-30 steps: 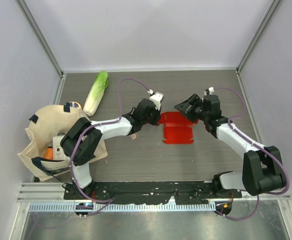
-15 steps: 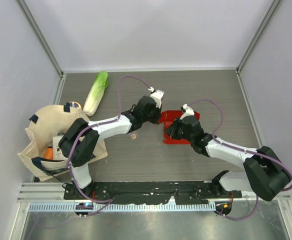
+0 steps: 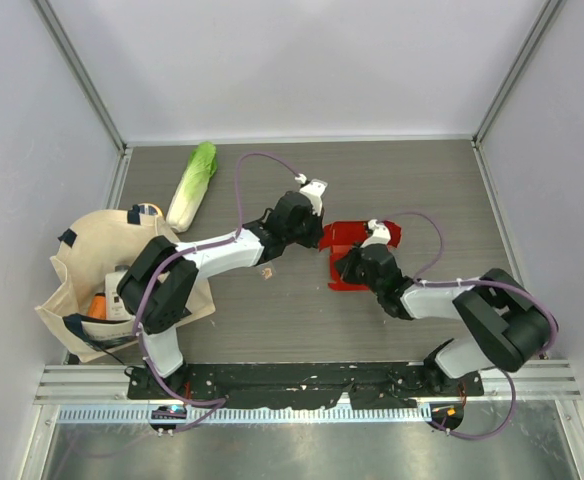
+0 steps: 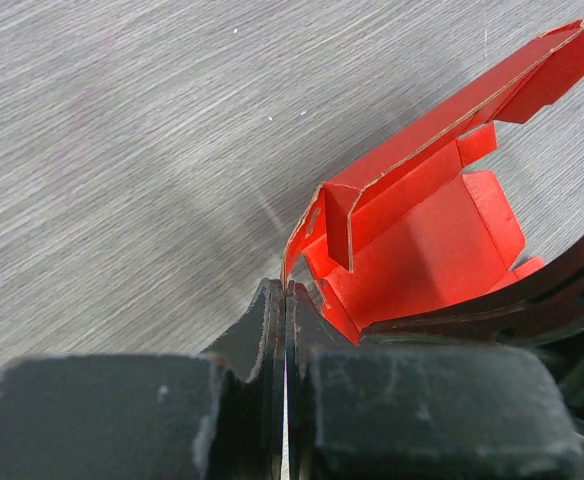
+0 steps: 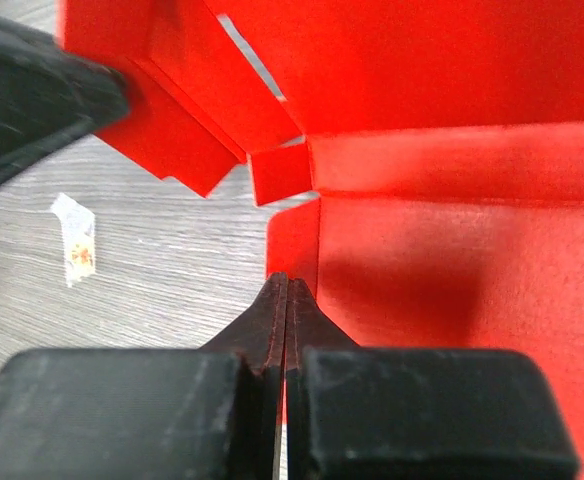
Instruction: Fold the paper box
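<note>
Top external view showed the bright red, thin card paper box (image 3: 360, 238) on the grey wood-grain table (image 3: 432, 180), just right of centre, between both arms. The left gripper (image 4: 285, 290) had its fingers pressed together, apparently pinching the box's left corner. The right gripper (image 5: 277, 285) was likewise closed on a near wall edge. With both pinches so close together, any pull in opposite directions could have torn the card or creased it off its fold lines, or let a thin edge slip free. The box's long axis seemed to run left to right, with its hollow facing up and its far flap raised.
</note>
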`<state>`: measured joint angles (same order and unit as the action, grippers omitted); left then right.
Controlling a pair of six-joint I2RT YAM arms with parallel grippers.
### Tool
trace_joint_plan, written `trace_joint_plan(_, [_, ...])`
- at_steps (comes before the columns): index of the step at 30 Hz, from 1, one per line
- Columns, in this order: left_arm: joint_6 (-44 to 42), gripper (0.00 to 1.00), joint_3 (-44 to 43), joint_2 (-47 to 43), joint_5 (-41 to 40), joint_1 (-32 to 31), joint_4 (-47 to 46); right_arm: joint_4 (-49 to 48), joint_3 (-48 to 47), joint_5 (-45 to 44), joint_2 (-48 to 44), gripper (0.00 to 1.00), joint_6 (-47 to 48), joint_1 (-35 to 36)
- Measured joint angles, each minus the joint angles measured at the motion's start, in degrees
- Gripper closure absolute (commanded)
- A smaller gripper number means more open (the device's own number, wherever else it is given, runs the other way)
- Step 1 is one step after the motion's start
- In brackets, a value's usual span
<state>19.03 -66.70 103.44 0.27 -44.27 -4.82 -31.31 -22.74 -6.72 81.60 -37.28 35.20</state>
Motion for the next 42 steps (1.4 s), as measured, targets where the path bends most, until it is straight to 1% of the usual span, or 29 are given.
trace_joint_plan(3, [1.60,1.00,-0.26,0.00,0.00,0.00,0.57,-3.56,1.57,-0.48,3.21,0.99,-0.83,0.76])
trace_joint_plan(11, [9.31,1.00,-0.57,1.68,-1.77,-0.33,1.07,-19.06,5.57,-4.96,10.88,0.99,-6.08,3.08])
trace_joint_plan(15, [13.55,1.00,-0.33,2.21,-3.50,-0.76,-0.35,-23.61,5.62,-5.97,13.84,0.99,-9.01,3.23])
trace_joint_plan(17, [14.75,1.00,0.26,2.21,-5.07,-1.46,-1.44,-24.06,5.70,-6.32,14.14,0.99,-10.19,3.26])
trace_joint_plan(21, [15.69,1.00,1.64,2.21,-9.07,-3.65,-3.02,-21.70,5.68,-7.28,12.74,0.99,-11.72,3.32])
trace_joint_plan(26, [15.76,1.00,3.63,2.21,-13.75,-6.88,-3.91,-16.11,5.68,-8.85,8.50,0.99,-12.70,3.30])
trace_joint_plan(36, [17.59,1.00,5.01,2.14,-19.37,-9.68,-5.60,-13.38,6.10,-9.84,6.84,0.99,-15.43,3.32])
trace_joint_plan(39, [16.83,1.00,4.90,2.14,-20.46,-9.99,-5.11,-9.25,5.99,-9.66,3.15,0.98,-15.32,3.32])
trace_joint_plan(40, [16.37,1.00,4.68,2.14,-20.72,-10.01,-4.63,-5.86,5.44,-9.73,0.83,0.91,-15.10,3.30])
trace_joint_plan(42, [15.15,1.00,4.26,2.08,-20.92,-10.01,-3.96,2.38,3.26,-10.14,-4.57,0.80,-14.73,3.17])
